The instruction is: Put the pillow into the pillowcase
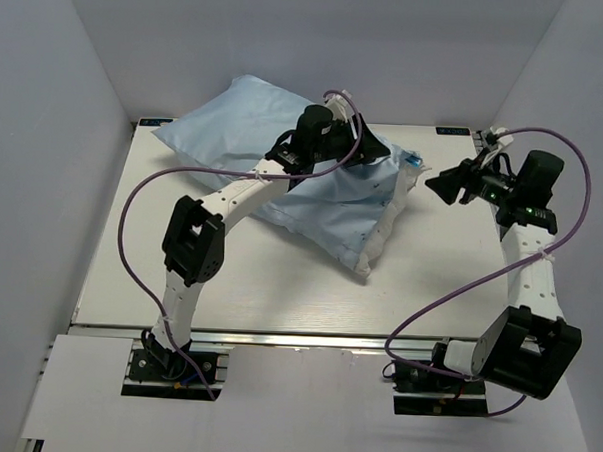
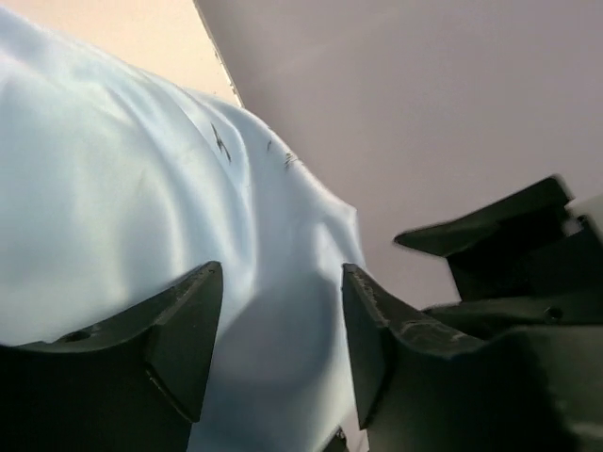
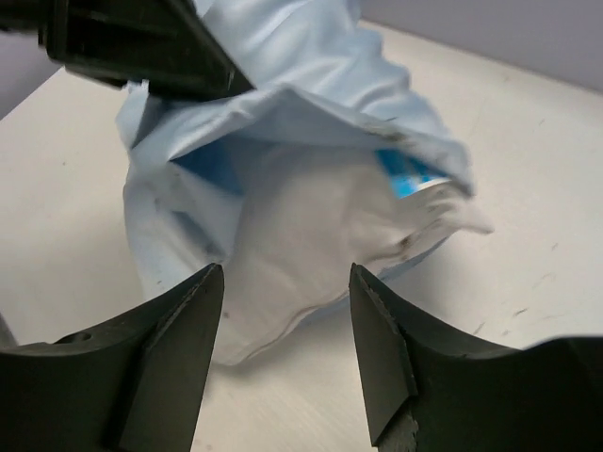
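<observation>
White pillow (image 3: 311,235) lay mostly inside blue pillowcase (image 1: 236,113) on far middle of table (image 1: 279,285), left gripper (image 1: 373,149) over the cloth, fingers parted, right gripper (image 1: 439,182) near the case's mouth, fingers spread, holding nothing

Left tool (image 2: 281,275) overhangs pillowcase (image 3: 311,104) mouth.
</observation>
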